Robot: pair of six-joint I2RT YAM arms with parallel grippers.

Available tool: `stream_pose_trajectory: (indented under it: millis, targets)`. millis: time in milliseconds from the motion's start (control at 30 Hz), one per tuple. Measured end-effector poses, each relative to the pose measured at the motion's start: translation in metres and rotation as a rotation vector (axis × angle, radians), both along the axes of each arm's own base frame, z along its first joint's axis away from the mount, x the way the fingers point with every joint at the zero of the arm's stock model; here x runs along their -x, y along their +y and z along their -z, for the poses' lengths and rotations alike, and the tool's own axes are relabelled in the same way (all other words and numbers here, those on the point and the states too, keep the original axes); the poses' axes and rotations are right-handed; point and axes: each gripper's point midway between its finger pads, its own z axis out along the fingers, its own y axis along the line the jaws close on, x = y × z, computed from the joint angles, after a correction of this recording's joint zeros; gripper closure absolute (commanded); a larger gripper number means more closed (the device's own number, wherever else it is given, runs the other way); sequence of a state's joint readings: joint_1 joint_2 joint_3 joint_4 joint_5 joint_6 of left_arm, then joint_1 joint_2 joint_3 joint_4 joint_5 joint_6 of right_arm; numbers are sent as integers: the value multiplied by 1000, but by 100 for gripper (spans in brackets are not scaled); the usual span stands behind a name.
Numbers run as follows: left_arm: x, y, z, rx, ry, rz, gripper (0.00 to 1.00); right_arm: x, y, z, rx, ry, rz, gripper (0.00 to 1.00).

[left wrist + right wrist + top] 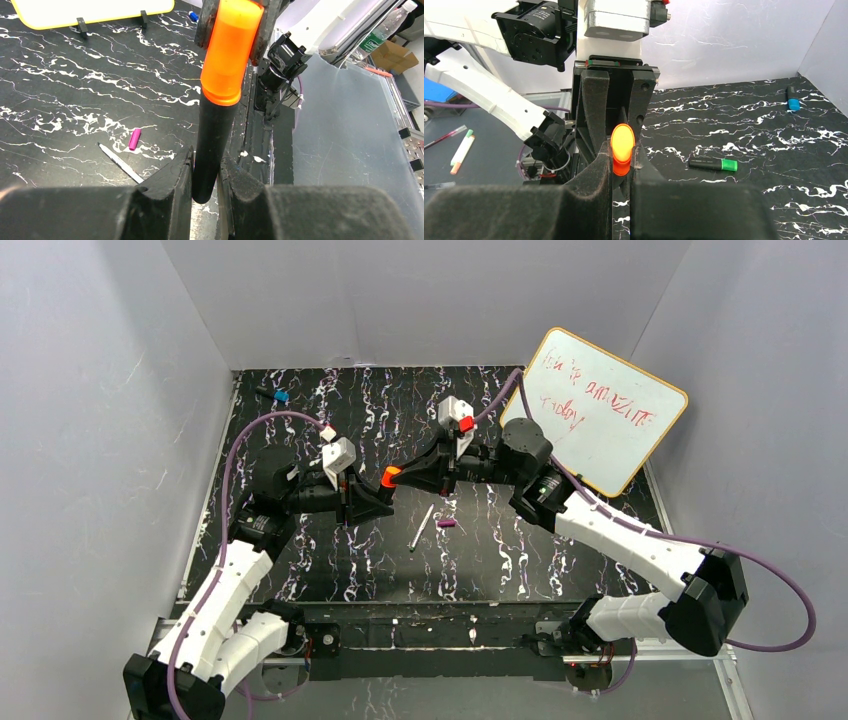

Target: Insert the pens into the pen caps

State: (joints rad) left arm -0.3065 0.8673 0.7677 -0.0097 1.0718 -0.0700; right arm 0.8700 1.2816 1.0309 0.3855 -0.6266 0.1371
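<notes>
Left gripper (205,175) is clenched on the rear of the black marker (212,135), held in the air, its long axis pointing at the right gripper (623,150). That one pinches the orange cap (231,50), sitting over the marker tip but a little tilted.

2 white arms (225,585) (630,540) w/ black joints, purple cables (290,414), black foam tools (205,185) (623,162), white wrist cams (340,453)

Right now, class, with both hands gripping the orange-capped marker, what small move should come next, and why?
Probably open the right hand: the orange cap it pinches already looks seated on the black marker held by the left hand. The white pen and purple cap lie apart.
</notes>
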Motion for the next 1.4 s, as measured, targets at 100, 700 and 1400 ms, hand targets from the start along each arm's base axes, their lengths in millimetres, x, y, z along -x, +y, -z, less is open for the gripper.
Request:
stream_pose_trajectory:
  millis: [100, 700, 1400]
  targets:
    - [0, 1, 0, 0, -2, -4, 100, 0, 1, 0, 9, -3, -3, 99]
    - [0, 3, 1, -21, -2, -15, 100, 2, 1, 2, 36, -19, -18, 99]
    - [5, -2, -18, 45, 18, 19, 100, 6, -1, -10, 8, -107, -42, 99]
